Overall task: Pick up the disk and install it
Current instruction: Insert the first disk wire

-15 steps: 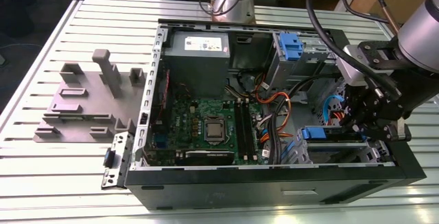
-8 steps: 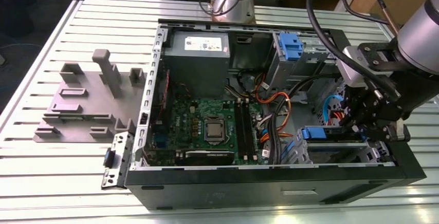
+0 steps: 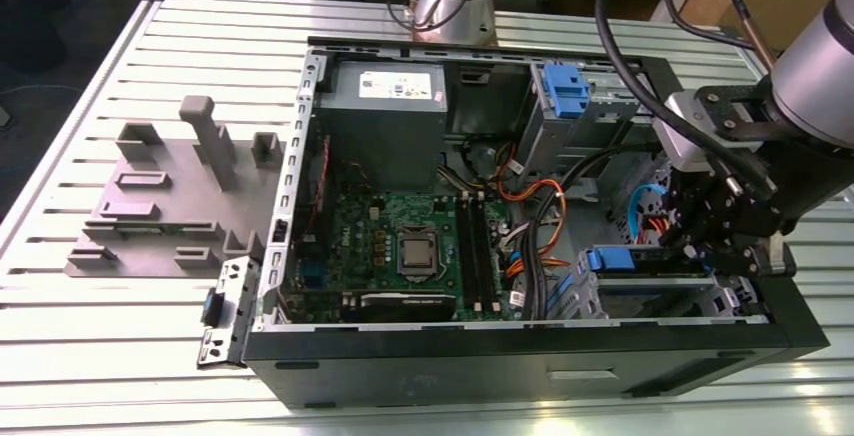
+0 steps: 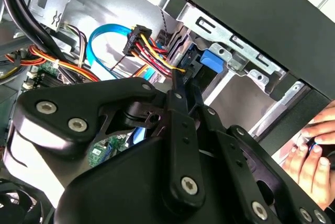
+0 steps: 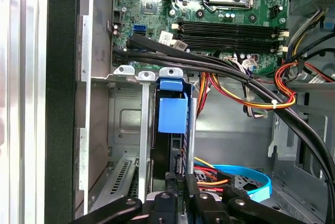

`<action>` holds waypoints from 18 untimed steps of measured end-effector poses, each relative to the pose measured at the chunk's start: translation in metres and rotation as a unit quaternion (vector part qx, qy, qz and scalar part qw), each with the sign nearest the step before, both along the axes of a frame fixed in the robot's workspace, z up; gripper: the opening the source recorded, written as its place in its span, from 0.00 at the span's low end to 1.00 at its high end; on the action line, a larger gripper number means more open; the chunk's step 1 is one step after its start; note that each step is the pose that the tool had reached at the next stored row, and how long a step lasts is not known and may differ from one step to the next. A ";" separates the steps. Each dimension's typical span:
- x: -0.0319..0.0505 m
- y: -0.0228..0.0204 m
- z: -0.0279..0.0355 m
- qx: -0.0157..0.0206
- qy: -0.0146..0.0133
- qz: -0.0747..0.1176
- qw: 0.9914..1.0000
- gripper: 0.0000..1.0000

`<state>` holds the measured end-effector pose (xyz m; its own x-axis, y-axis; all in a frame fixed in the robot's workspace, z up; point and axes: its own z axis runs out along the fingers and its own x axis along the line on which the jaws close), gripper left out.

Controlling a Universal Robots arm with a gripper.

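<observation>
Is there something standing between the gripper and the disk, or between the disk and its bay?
Nothing visible does. In the first wrist view the disk stands inside the metal bay, with the gripper close at its edge; the blue cable lies beside them.

Disk (image 5: 171, 115) upright in the drive bay (image 5: 128, 130), motherboard (image 3: 400, 246) just beside, pincer (image 3: 727, 246) above the bay.

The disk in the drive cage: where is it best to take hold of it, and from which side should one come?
Probably at its exposed blue-framed edge, pinching across the thin width and coming straight in from the open side of the case, along the slot. The disk stands on edge between the metal rails of the drive cage, so its flat faces are walled in. A blue cable crowds one side.
</observation>
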<state>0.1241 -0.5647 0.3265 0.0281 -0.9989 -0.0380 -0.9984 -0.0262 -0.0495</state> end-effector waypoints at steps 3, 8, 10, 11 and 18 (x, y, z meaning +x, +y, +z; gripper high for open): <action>0.0000 0.0000 0.0000 0.000 0.000 0.000 1.000 0.20; 0.0000 0.0000 0.0050 0.000 0.001 0.000 1.000 0.32; 0.0000 0.0000 0.0074 0.000 0.001 0.000 1.000 0.32; 0.0000 0.0000 0.0085 0.000 0.002 0.000 1.000 0.32; 0.0001 0.0000 0.0112 0.000 0.003 0.000 1.000 0.32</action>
<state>0.1242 -0.5647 0.3377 0.0279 -0.9989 -0.0383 -0.9987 -0.0262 -0.0436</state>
